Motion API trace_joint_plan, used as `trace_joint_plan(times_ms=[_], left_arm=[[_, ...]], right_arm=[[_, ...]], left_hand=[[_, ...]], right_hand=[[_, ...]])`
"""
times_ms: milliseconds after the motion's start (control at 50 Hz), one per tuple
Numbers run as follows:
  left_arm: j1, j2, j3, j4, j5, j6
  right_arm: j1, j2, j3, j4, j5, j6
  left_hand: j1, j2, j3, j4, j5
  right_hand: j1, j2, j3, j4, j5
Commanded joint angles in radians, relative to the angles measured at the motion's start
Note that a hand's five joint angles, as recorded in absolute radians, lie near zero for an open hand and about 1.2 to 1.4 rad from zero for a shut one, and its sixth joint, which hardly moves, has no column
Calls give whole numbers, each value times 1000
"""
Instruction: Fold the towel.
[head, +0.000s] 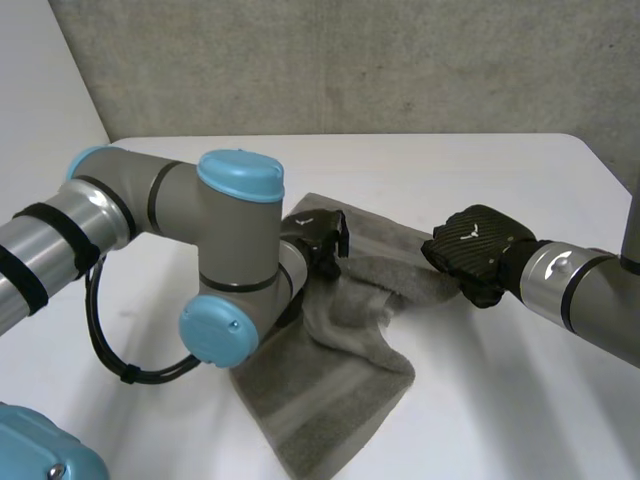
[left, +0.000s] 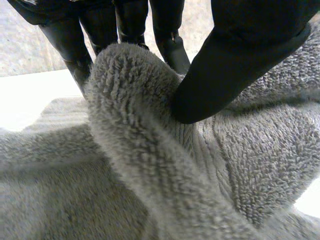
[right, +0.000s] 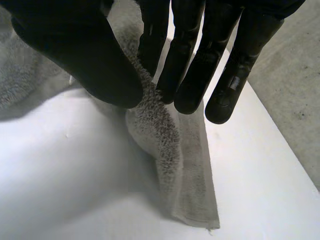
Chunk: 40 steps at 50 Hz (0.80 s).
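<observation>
A grey towel (head: 340, 370) lies crumpled on the white table (head: 450, 170), its near end spread flat and its far part bunched up. My left hand (head: 318, 238) sits on the bunched middle. In the left wrist view the thumb (left: 225, 65) presses a raised ridge of towel (left: 150, 170) against the fingers (left: 70, 40) behind it. My right hand (head: 475, 245) holds the towel's right edge. In the right wrist view its thumb (right: 80, 50) and fingers (right: 190, 65) pinch the cloth, and a strip of towel (right: 185, 170) hangs from them down to the table.
My left arm's elbow (head: 235, 260) stands over the towel's left side and hides part of it. A grey wall (head: 350, 60) runs behind the table's far edge. Bare table lies to the right of the towel and beyond it.
</observation>
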Motion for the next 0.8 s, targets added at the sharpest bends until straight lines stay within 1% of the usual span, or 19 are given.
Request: trace_joint_plan(times_ms=[20,100,140,160,200,220,240,300,320,460,500,560,600,620,640,660,680,720,800], left_arm=[[78,18,86,26,0,66],[104,26,174,64,6,160],[137,38,286,125,13,244],[138,38,286,126,13,245],[147,70,389,204,20,287],[147,71,389,204,20,288],[151,95,418,251,29,291],[154,152,408,326,52,289],[154,152,407,327,52,289],[202,290,114,350,140,297],[220,310,34,348,169,298],[257,334,-121,334,215,301],[277,342,-197,307,230,311],[297,347,-265,267,241,332],[297,347,-266,267,241,332],[314,347,-328,226,249,367],[325,345,-382,183,253,417],[329,338,-427,146,256,471],[328,331,-533,100,260,603]], right_arm=[[5,144,-161,-4,23,-100],[15,202,-312,-42,56,-72],[49,224,-460,-231,95,30],[49,224,-461,-232,96,30],[66,197,-478,-535,125,160],[66,196,-478,-536,125,161],[66,164,-455,-687,137,214],[77,97,-385,-850,134,297],[77,97,-384,-851,134,297],[81,69,-243,-728,56,313],[81,72,-206,-563,21,305],[81,74,-191,-469,8,288],[81,90,-171,-237,2,207],[81,91,-171,-236,2,207],[81,110,-154,-109,-3,149],[83,136,-140,6,-6,89],[83,137,-140,7,-6,89],[118,175,-114,134,-9,5],[129,183,-82,99,-27,16]], left_hand=[[292,247,250,249,265],[292,247,250,249,265],[292,247,250,249,265],[292,247,250,249,265],[292,247,250,249,265],[292,247,250,249,265],[292,247,250,249,265],[292,247,250,249,265],[292,247,250,249,265],[292,247,250,249,265],[292,247,250,249,265],[292,247,250,249,265],[292,247,250,249,265],[292,247,250,249,265],[292,247,250,249,265],[292,247,250,249,265],[292,247,250,249,265],[292,247,250,249,265],[292,247,250,249,265]], right_hand=[[442,220,215,203,249],[442,220,215,203,249],[442,220,215,203,249],[442,220,215,203,249],[442,220,215,203,249],[442,220,215,203,249],[442,220,215,203,249],[442,220,215,203,249],[442,220,215,203,249],[442,220,215,203,249],[442,220,215,203,249],[442,220,215,203,249],[442,220,215,203,249],[442,220,215,203,249],[442,220,215,203,249],[442,220,215,203,249],[442,220,215,203,249],[442,220,215,203,249],[442,220,215,203,249]])
